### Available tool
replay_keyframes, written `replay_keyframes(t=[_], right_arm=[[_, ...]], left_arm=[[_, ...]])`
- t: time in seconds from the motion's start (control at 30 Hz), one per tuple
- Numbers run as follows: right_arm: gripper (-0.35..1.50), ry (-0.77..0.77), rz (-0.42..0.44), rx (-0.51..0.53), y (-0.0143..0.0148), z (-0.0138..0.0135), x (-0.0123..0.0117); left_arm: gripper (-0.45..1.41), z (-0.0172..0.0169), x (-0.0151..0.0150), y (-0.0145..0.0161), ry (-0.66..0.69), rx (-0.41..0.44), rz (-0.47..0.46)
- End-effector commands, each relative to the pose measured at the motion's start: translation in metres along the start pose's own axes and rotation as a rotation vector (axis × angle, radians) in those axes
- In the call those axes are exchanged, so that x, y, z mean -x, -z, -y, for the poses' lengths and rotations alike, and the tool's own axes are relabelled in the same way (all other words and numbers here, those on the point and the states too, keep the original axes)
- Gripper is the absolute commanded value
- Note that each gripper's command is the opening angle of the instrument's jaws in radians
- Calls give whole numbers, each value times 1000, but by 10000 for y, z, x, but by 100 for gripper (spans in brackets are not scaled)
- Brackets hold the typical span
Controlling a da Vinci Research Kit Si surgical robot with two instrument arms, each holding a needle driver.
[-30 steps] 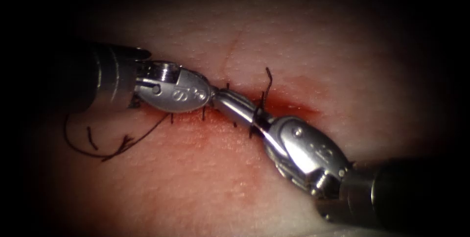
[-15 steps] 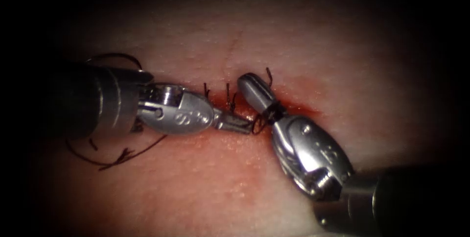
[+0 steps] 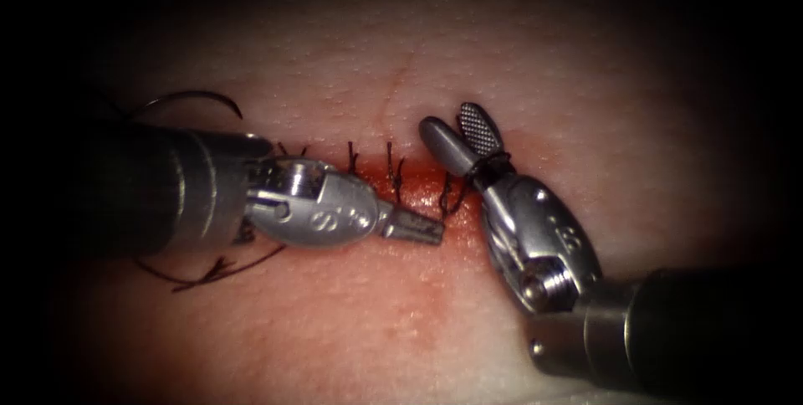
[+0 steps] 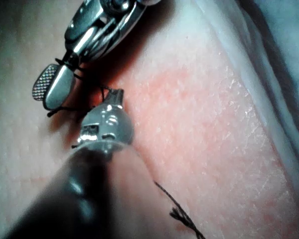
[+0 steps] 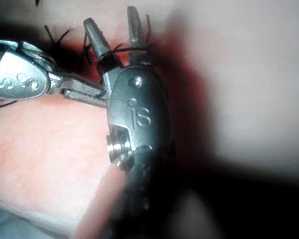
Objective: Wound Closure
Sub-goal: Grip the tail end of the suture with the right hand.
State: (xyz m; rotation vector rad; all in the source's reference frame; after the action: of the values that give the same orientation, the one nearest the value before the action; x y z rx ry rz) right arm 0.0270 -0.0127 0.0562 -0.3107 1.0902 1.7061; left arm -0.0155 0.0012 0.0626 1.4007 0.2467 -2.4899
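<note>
**Wound closure, knot-forming stage (judged).** The right hand (image 3: 452, 124) stands with its jaws spread wide and clamps nothing; a turn of thread (image 3: 491, 161) is wound round the base of both jaws, just above the cut (image 3: 418, 181) in the tissue (image 3: 585, 79). The left hand (image 3: 416, 228) lies along the cut with its jaws pressed together, tips close to a strand hanging from that turn; whether it pinches the strand cannot be told. A thin dark arc (image 3: 196, 95), probably the needle, rests free on the tissue well to the left, held by neither hand and not in the tissue. Loose thread (image 3: 209, 271) lies below the left shaft, and red fluid (image 3: 376, 248) stains the wound margins. Finished stitches (image 3: 391, 164) cross the cut to the left of the right hand. To do this step well, the turn should be kept seated low on the right jaws and slack enough not to drag on the stitches, and the open jaws should meet only thread, never tissue. The right wrist view shows the turn (image 5: 124, 50) crossing both jaws, which the endoscope view only suggests; the left wrist view shows the ribbed inner face of one right jaw and the left hand (image 4: 114, 95) close beside it.
</note>
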Motion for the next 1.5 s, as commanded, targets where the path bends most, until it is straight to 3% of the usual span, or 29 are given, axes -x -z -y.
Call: replay_keyframes(t=[0.03,0.3,0.73,0.87,1.23,1.27,1.3,1.33,1.37,1.4,1.5], right_arm=[[83,0,9,3,-6,2,8],[93,7,18,19,-14,-12,11],[73,-21,95,7,-32,-16,40],[61,-23,95,7,-31,-15,38],[57,-30,74,5,-29,-17,32],[42,-30,72,6,-29,-17,33],[42,-30,72,6,-29,-17,33],[14,-30,69,5,-30,-16,33],[14,-30,69,5,-30,-16,33],[-28,-28,75,5,-29,-17,33],[-35,-29,88,17,-29,-17,34]], left_arm=[[-45,3,2,-7,0,0,0],[-45,5,1,-8,7,-1,0],[-45,5,1,-8,7,0,-3],[-45,3,2,-6,4,3,-5],[-45,0,5,-8,0,4,-6],[-45,0,5,-8,0,4,-6],[-45,0,5,-8,0,4,-6],[-45,0,5,-8,0,4,-6],[-45,0,5,-8,0,4,-6],[-45,0,5,-8,0,4,-6],[-45,-1,5,-7,-1,4,-6]])
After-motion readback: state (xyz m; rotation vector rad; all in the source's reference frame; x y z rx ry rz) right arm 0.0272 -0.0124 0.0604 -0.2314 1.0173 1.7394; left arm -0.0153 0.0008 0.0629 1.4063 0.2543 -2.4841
